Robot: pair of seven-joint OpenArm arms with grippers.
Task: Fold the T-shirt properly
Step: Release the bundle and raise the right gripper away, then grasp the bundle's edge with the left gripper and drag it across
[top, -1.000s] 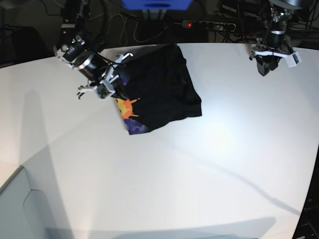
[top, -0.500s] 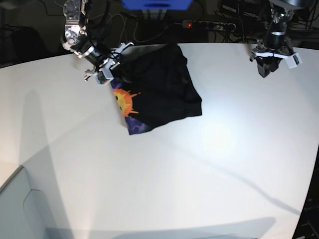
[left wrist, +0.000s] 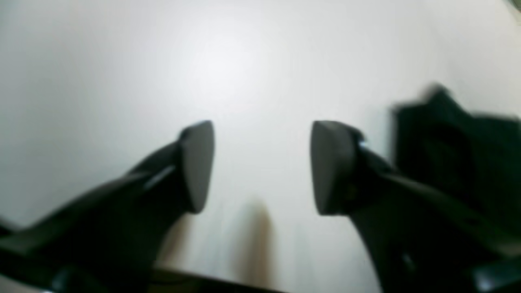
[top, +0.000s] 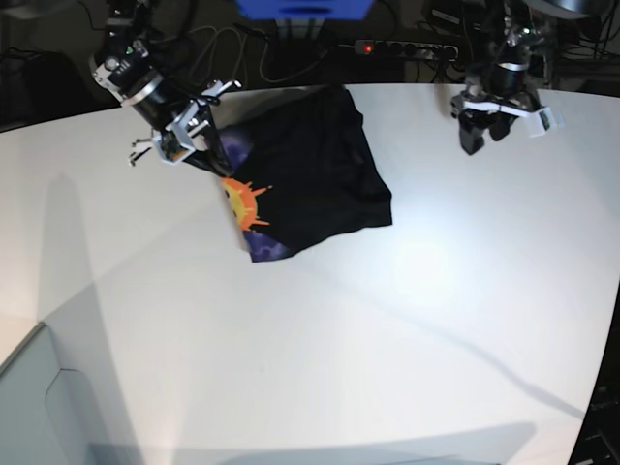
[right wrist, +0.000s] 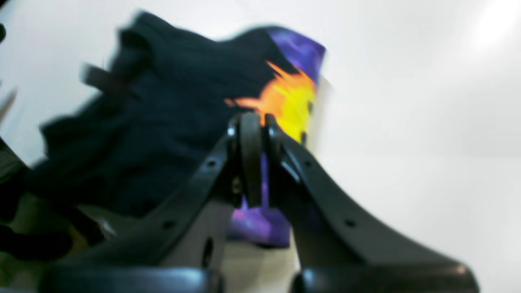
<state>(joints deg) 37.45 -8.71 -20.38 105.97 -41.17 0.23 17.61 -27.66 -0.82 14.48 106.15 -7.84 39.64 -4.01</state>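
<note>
T-shirt (top: 310,179) lies bunched toward the far side of the white table (top: 387,339), mostly plain black, with the orange-yellow sun print (top: 244,201) and a purple patch turned up along its near-left edge. Outline is irregular, not a squared fold; judged as partly folded at best. Right gripper (top: 205,160) is at the garment's left edge, over the print. In the right wrist view its jaws are pressed fully together, with sun and purple cloth directly beyond the tips; blur prevents telling whether any fabric is pinched between them. Left gripper (top: 487,123) hangs above bare table, well apart from the garment on its other side. In the left wrist view its fingers (left wrist: 197,162) stand wide apart with nothing between them, and a dark edge of cloth shows off to one side. Risks, as judged: if the clenched right jaws carry a pinch of cloth, any lift or sweep would drag the printed flap and undo the layering; if they carry nothing, a push at that edge would ruck the stack further. The left gripper, approaching from a distance, could catch one layer only and pull the pile askew.
</note>
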